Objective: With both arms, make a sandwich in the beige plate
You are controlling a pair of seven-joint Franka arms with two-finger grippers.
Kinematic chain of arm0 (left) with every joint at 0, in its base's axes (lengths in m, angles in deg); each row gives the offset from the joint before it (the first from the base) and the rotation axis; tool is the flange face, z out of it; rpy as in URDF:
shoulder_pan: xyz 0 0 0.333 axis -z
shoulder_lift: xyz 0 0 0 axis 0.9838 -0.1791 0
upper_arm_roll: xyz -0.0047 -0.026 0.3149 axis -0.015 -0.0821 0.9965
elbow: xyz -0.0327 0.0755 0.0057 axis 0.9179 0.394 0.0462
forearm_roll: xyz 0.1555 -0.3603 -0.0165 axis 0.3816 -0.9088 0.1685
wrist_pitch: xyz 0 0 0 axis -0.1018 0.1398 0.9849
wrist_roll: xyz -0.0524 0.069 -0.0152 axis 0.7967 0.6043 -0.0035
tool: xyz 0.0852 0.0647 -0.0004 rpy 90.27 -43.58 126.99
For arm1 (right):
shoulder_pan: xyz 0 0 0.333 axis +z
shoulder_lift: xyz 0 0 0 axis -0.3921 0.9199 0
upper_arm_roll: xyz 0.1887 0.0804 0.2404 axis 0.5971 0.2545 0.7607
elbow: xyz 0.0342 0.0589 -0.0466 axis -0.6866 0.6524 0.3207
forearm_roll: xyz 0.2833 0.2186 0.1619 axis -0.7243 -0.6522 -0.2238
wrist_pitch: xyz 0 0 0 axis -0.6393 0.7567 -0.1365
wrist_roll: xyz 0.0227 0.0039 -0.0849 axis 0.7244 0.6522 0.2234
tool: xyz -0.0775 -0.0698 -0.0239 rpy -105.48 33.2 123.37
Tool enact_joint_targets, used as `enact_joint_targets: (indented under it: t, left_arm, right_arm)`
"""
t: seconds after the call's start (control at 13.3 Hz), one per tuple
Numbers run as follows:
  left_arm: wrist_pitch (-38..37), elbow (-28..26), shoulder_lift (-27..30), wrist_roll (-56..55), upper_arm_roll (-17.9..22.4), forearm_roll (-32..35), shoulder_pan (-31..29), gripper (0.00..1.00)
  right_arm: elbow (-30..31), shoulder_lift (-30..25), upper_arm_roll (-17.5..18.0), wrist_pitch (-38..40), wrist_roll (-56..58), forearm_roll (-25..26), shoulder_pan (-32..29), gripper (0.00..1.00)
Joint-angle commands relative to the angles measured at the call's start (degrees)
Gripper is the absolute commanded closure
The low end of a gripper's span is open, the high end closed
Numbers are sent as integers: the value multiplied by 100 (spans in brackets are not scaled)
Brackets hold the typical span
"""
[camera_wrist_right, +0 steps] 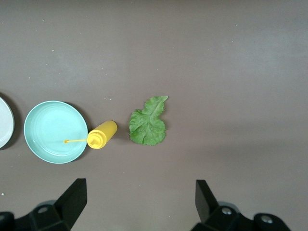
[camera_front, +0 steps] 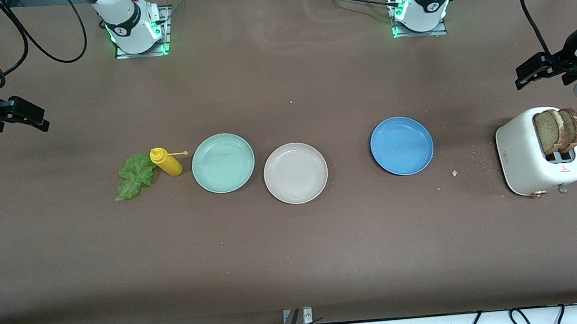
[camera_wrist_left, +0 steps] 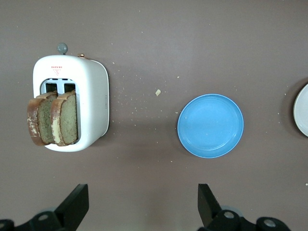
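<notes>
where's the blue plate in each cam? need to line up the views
Front view: blue plate sits between the beige plate and the toaster.
Left wrist view: blue plate lies in mid-frame, with the toaster beside it.
Right wrist view: not in it.
Shared landmark: the toaster, in the front and left wrist views; a sliver of the beige plate shows at the left wrist view's edge.

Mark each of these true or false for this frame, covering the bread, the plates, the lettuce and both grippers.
1. Both bread slices stand in the toaster. True.
2. The beige plate holds lettuce. False: it holds nothing; the lettuce leaf lies on the table beside the yellow bottle.
3. The beige plate sits between the mint-green plate and the blue plate. True.
4. The left gripper is shut on bread. False: it is open above the table.
5. The right gripper is open. True.
</notes>
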Motion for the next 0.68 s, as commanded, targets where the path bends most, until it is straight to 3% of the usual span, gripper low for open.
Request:
enact_joint_targets:
  t: [0.0, 0.6]
  left_arm:
    - [-33, 108, -40, 102, -1, 152, 16, 0]
    - [-24, 99, -128, 120, -1, 187, -63, 0]
  right_arm:
    - [-34, -43, 2, 114, 46, 10, 2, 0]
    - [-43, 289, -7, 264, 290, 116, 55, 0]
